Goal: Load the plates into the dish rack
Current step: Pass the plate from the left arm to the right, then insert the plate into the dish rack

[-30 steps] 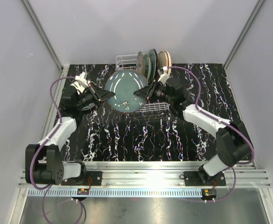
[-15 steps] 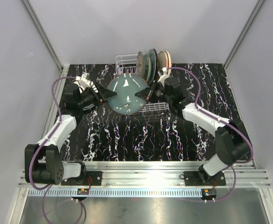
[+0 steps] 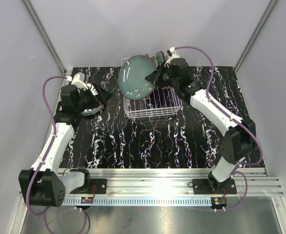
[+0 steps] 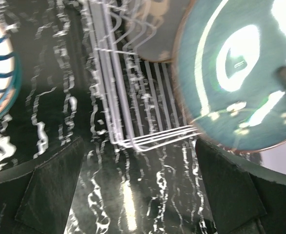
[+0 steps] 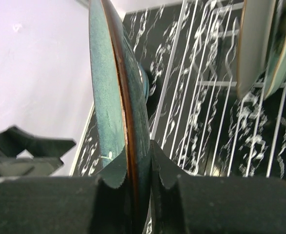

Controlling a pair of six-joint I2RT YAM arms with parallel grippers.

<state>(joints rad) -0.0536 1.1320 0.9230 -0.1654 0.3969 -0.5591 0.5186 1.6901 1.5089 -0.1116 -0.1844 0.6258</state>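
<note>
Left gripper spread wide, holding nothing, left of the dish rack. Right gripper clamped on the rim of a teal plate — plate held on edge over the rack's far-left corner. Other plates stand in the rack to its right.

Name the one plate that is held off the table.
The teal round plate with a brown rim: the right gripper pinches its edge, holding it upright by the white wire dish rack. The other plates stand in that rack or lie flat.
</note>
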